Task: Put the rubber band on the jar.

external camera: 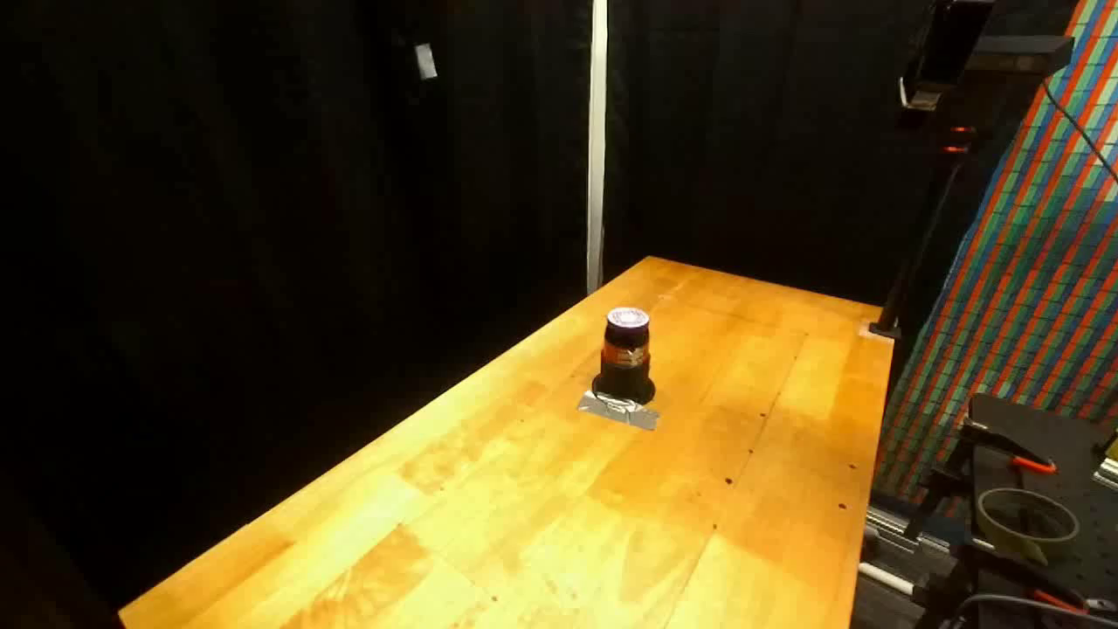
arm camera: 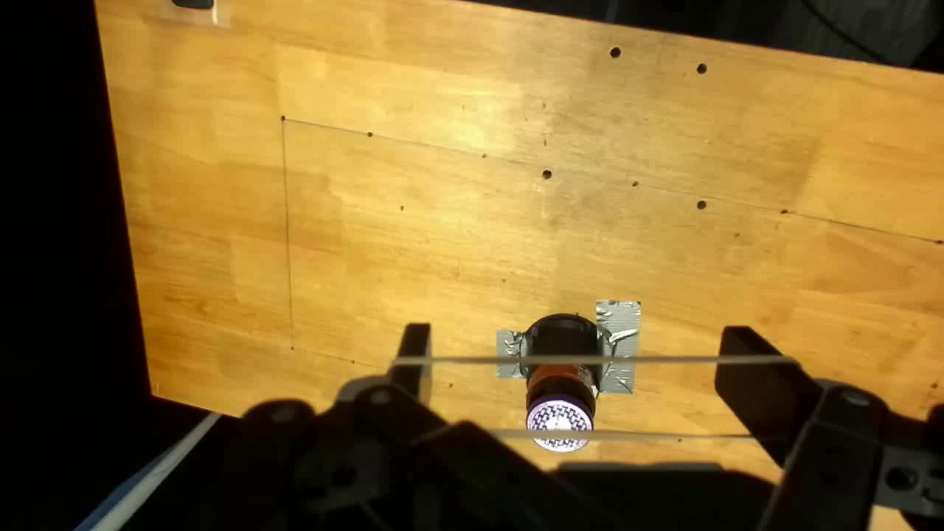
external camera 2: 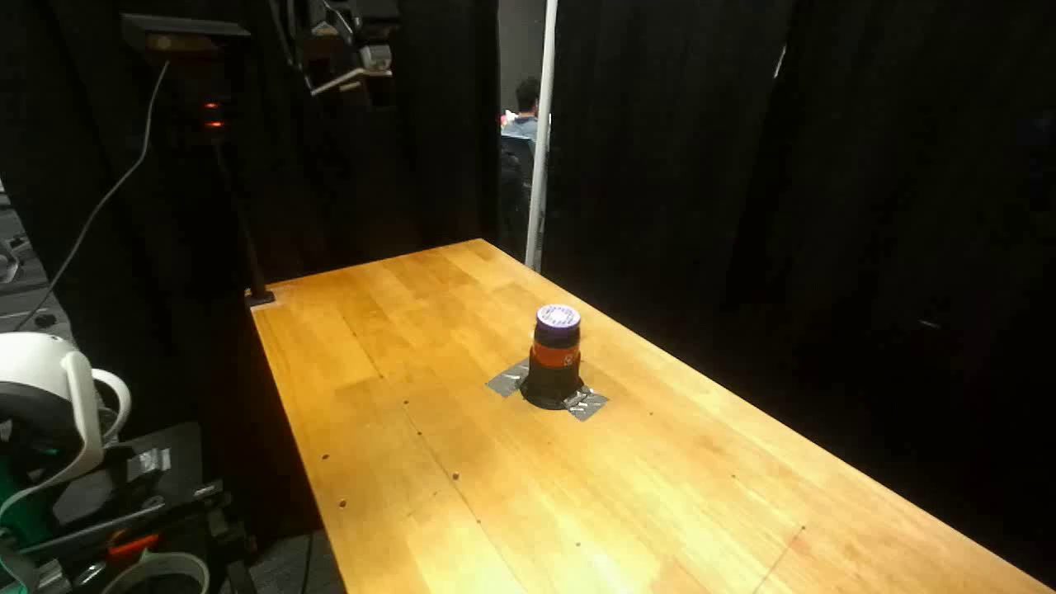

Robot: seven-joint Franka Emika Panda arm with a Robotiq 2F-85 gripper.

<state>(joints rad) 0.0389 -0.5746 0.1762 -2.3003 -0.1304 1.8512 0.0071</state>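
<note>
The jar stands upright in mid-table, with a pale patterned lid and orange-brown body in a black base. It shows in both exterior views (external camera: 627,351) (external camera 2: 557,353) and the wrist view (arm camera: 560,413). My gripper (arm camera: 577,346) is open. The pale rubber band (arm camera: 678,360) is stretched around its two fingers as two nearly parallel strands. In the wrist view the strands cross in front of the jar's base and lid; the jar itself appears apart from the fingers. Dark mechanisms at the top of both exterior views look like my gripper (external camera 2: 351,81), too dim to make out clearly.
Silver tape (external camera: 642,418) holds the jar's black base to the wooden table (external camera 2: 429,346). A lamp stand (external camera 2: 247,231) rises at a far corner. A cart with a tape roll (external camera: 1029,524) stands beside the table. Black curtains hang around it.
</note>
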